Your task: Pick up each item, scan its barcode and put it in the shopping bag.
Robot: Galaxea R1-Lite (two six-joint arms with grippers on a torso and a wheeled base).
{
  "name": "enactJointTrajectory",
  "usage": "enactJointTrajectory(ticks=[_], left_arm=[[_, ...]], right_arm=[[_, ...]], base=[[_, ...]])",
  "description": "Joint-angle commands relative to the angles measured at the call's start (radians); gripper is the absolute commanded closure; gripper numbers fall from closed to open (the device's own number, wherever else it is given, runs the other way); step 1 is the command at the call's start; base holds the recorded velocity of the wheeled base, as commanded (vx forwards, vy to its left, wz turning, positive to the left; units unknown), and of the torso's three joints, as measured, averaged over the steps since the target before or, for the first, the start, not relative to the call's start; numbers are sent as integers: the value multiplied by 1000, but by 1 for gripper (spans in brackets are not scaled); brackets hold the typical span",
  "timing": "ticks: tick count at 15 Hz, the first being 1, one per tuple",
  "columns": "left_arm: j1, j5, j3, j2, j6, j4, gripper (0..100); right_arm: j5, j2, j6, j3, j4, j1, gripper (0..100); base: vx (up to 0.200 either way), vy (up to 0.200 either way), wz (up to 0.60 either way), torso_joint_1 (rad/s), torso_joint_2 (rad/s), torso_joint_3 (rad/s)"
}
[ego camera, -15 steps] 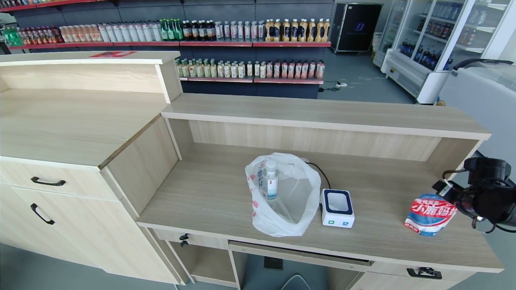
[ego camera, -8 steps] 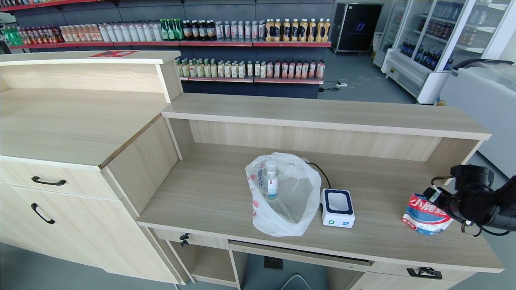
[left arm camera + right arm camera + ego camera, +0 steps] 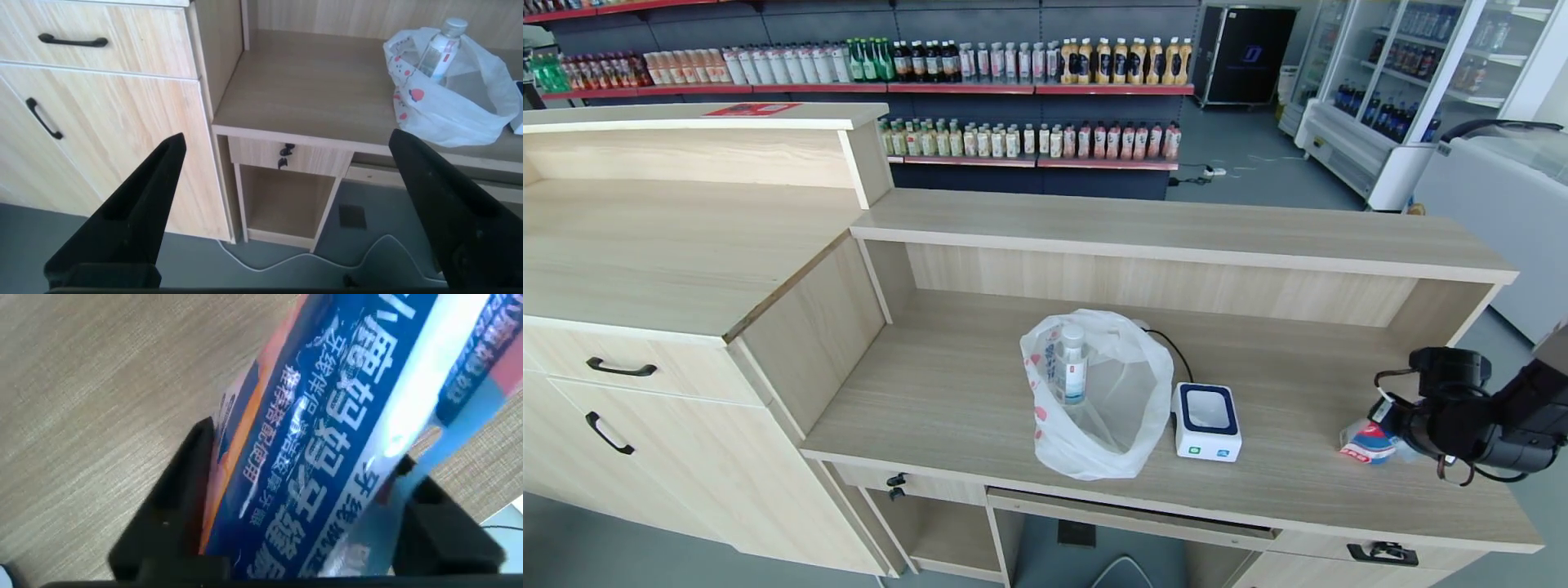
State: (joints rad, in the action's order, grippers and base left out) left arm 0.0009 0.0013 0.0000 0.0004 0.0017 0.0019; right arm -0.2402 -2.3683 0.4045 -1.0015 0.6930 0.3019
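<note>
A blue, red and white pouch (image 3: 1364,442) sits near the right end of the lower counter (image 3: 947,392). My right gripper (image 3: 1388,418) covers most of it. In the right wrist view the pouch (image 3: 343,433) fills the gap of the open right gripper (image 3: 302,449), one finger on each side. The white shopping bag (image 3: 1094,400) stands mid-counter with a clear bottle (image 3: 1070,363) upright inside. A white barcode scanner (image 3: 1207,420) sits just right of the bag. My left gripper (image 3: 286,143) hangs open and holds nothing, high in front of the drawers, left of the bag (image 3: 445,82).
A raised ledge (image 3: 1176,229) runs along the back of the counter, and a side panel (image 3: 1445,327) closes its right end beside the pouch. The scanner's cable (image 3: 1168,343) runs behind the bag. A taller counter block (image 3: 670,245) stands to the left.
My right gripper has moved down over the pouch, so that it now hides most of it. The bag, the bottle and the scanner have not moved.
</note>
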Motion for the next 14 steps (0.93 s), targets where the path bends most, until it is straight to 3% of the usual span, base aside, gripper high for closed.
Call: enactJointTrajectory(ticks=[1,8,11,12,14], left_arm=[[1,0,0,0,0,1,0],[1,0,0,0,0,0,0],[1,0,0,0,0,0,0],[1,0,0,0,0,0,0],[1,0,0,0,0,1,0]], right_arm=[[-1,-26,-18,-2,0,-1,100],[-4,-8,-182,40,102,-21,100],[19,90,-210,110,214,-37,100],[93,161,-208,116,214,-40,100],[395,368,-210,184,207,-32,100]], base=[[0,0,0,0,0,0],[0,0,0,0,0,0],[0,0,0,0,0,0],[0,0,0,0,0,0],[0,0,0,0,0,0]])
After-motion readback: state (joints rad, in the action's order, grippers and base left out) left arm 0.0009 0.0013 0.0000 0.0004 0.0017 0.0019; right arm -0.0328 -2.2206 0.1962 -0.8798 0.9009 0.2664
